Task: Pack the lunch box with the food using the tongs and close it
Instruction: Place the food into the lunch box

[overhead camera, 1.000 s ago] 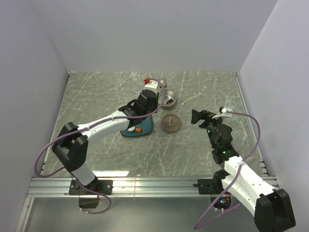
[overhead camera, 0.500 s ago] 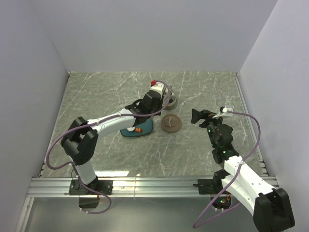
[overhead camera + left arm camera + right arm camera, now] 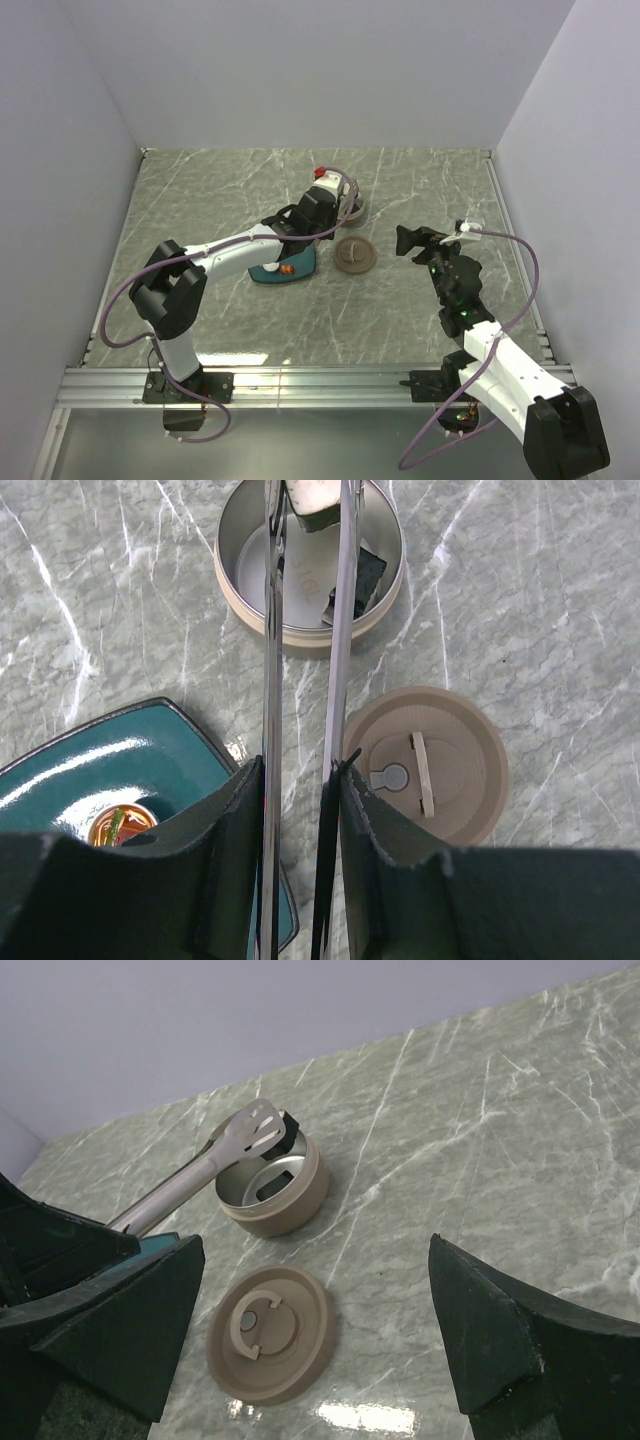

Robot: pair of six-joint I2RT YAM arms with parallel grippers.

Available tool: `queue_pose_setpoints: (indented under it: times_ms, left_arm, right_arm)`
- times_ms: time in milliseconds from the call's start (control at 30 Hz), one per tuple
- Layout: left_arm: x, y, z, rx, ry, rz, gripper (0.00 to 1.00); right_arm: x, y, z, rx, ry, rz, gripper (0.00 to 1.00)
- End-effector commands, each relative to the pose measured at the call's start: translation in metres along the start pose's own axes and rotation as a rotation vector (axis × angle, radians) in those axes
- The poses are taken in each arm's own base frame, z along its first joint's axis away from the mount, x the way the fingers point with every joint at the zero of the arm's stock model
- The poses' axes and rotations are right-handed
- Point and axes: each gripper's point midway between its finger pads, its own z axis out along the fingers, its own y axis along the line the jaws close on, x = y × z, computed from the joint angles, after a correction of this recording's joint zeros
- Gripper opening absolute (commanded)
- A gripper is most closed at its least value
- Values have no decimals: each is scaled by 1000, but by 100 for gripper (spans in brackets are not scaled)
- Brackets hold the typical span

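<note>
My left pincer (image 3: 298,772) grips the tongs (image 3: 272,630) above the lunch box (image 3: 232,580). I see my right pincer (image 3: 315,1250) spread wide, empty.

Found lunch box (image 3: 232,580) upright and open: round, silver inside, tan outside. Noted matching lid (image 3: 455,770) flat just beside it, knob side up. Observed grey tongs (image 3: 272,660) stretched over the tin, arms squeezed near-parallel, white-and-dark food piece (image 3: 315,500) between tips. Recorded dark piece (image 3: 368,580) inside; orange piece (image 3: 118,823) on teal plate (image 3: 90,770).

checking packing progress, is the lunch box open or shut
Open: the lunch box shows its inside, and its lid lies apart on the table.
</note>
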Motion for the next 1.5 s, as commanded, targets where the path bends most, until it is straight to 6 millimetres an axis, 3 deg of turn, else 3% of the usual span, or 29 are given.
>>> queue_pose_setpoints:
  times_ms: [0, 133, 400, 767, 1033, 1467]
  left_arm:
    - [-23, -5, -7, 16, -56, -24, 23]
    - [-16, -6, -4, 9, -39, -23, 23]
    - [-18, 0, -19, 5, -69, -40, 23]
    - [-12, -6, -6, 16, -50, -25, 24]
    - [-18, -10, -12, 21, -75, -20, 42]
    - [-26, -13, -20, 5, -101, -9, 51]
  right_arm:
    - [-7, 3, 2, -15, -31, 11, 100]
    - [-8, 2, 1, -13, -35, 11, 100]
    - [-6, 3, 3, -19, -23, 13, 100]
    - [-6, 4, 2, -24, -19, 12, 100]
    - [-5, 4, 3, -26, -15, 10, 100]
    - [-4, 4, 4, -27, -8, 10, 100]
